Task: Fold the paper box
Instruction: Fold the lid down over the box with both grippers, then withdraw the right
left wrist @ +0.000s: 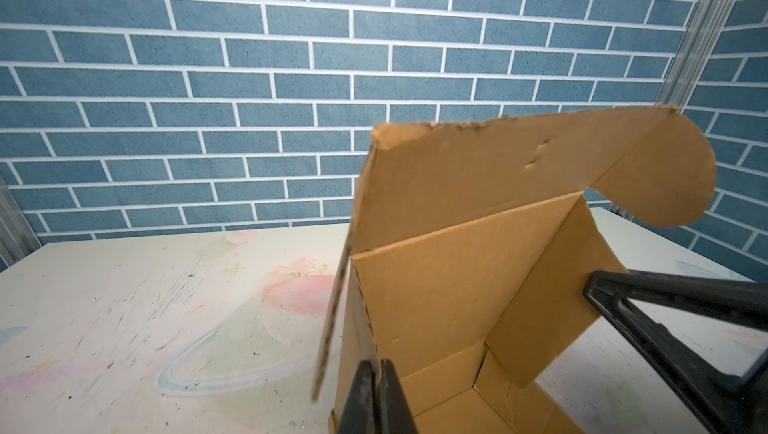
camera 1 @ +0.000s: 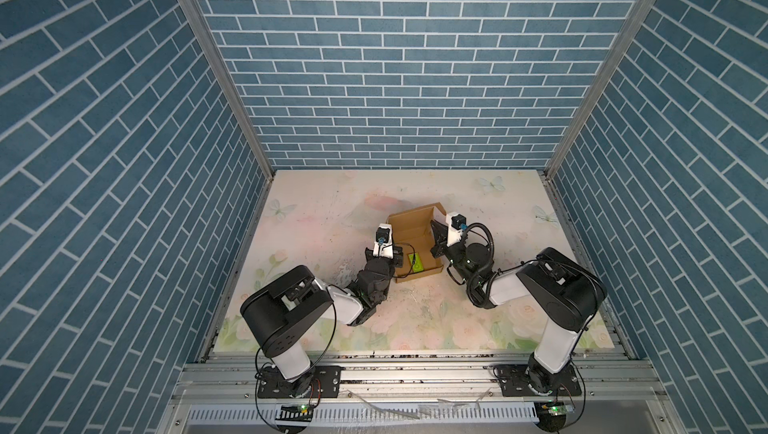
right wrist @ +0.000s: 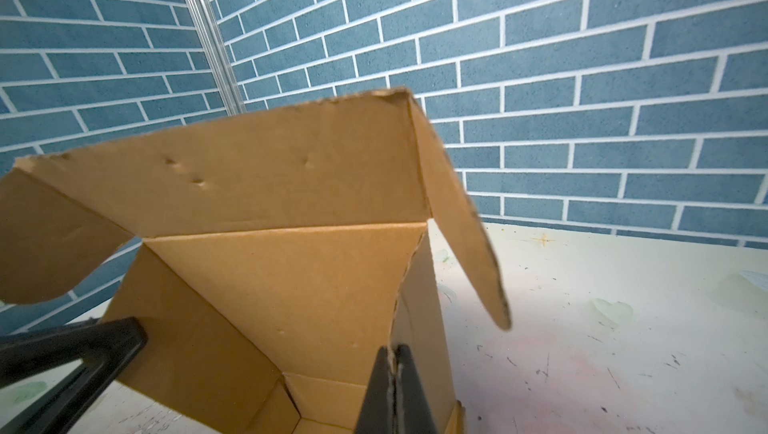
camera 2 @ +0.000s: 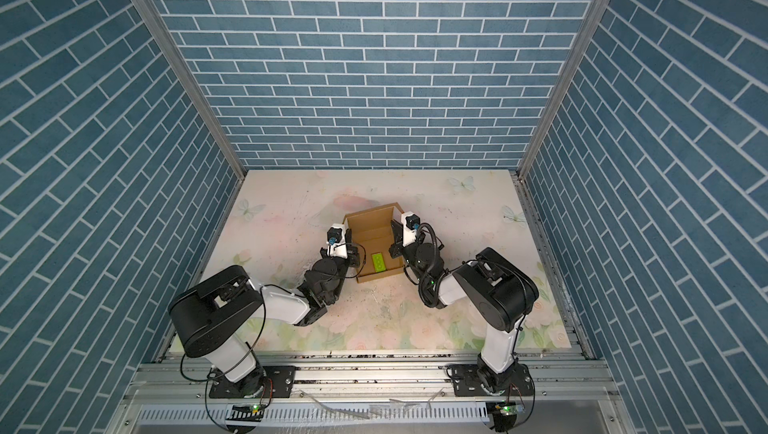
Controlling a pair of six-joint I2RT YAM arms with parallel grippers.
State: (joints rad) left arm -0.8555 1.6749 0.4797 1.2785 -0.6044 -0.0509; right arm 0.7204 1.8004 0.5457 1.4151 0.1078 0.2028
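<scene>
Nearest you, the box (camera 1: 415,245) sits about mid-table (camera 1: 332,203) between the two arms, open side up. A green brick (camera 1: 416,262) lies loose on its floor towards the near end.

Your left gripper (left wrist: 376,369) has its jaws closed down on the top edge of the left wall (left wrist: 351,349). Your right gripper (right wrist: 392,355) is pinched the same way on the right wall (right wrist: 424,328). In each wrist view only the thickness of the card parts the fingers.

Beyond them, at the far end, the lid (left wrist: 457,286) stands upright. Its tuck flap (left wrist: 478,170) is bent a little towards you over the opening, and a rounded ear (left wrist: 665,170) hangs at each side.

As I judge it, these are the things to watch:
- **Thin card:** Both grips are on thin card. If you pull the arms apart or lift unevenly, a wall could splay, crease or tear. The whole box could also skid or tip, and the brick would slide about.
- **Blocked lid:** The lid has to come down towards you, and both grippers sit on the walls where the ears must tuck in. Bring it down with them there and an ear will likely catch outside a wall or buckle.
- **One-sided release:** Let go of one wall carelessly and the box may twist round the other grip.

The box's long axis runs near to far, turned slightly off square. The hinge is at the far end and the mouth faces straight up.
</scene>
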